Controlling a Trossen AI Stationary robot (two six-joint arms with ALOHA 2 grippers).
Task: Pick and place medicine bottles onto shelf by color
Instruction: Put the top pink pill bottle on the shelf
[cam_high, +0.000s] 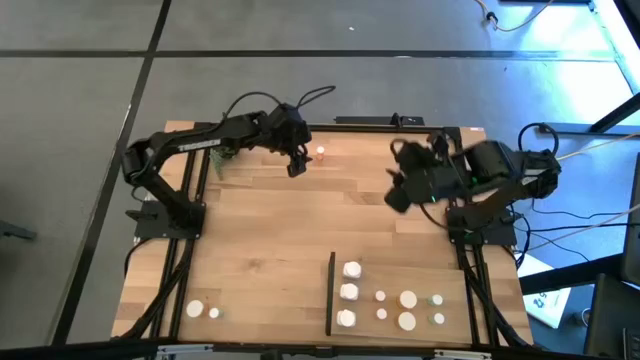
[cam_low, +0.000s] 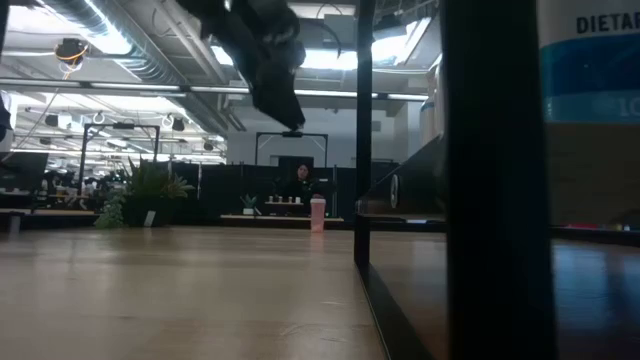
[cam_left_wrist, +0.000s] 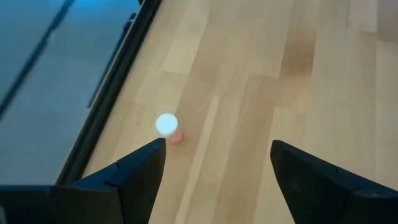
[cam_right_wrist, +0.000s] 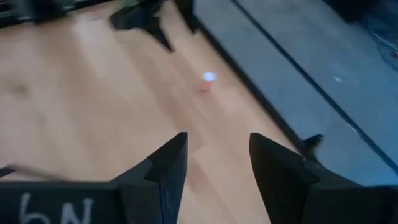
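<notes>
Grey flooring is surrounding the wooden counter (cam_high: 270, 230) in the high view, and the low view is looking across the boards into a dim office where a person is sitting far behind a pink cup (cam_low: 318, 213)

Taking the shelf (cam_high: 400, 305) as landmark, with its black upright strip (cam_high: 330, 293) running along one edge: it is lying at one corner of the counter and carrying a group of bottles (cam_high: 349, 292), three larger white ones in a column just beside the strip and smaller ones beyond them, two with pale green tops (cam_high: 437, 299). Two more white bottles (cam_high: 203, 311) are standing off the shelf, on the far side of the strip, near the adjoining counter corner.

One pink bottle (cam_high: 321, 152) with a white cap is standing alone at the counter edge opposite the shelf, well apart from it. The left tool (cam_high: 297, 163) is hovering just beside that pink bottle, fingers released and spread wide with nothing between them; in the left wrist view the bottle (cam_left_wrist: 168, 126) is sitting ahead of the left finger (cam_left_wrist: 134, 171), not touching.

The right tool (cam_high: 397, 193) is hanging over bare counter off to one side of the pink bottle, fingers (cam_right_wrist: 163, 168) parted and gripping nothing, pointing toward that bottle (cam_right_wrist: 208, 79)
</notes>
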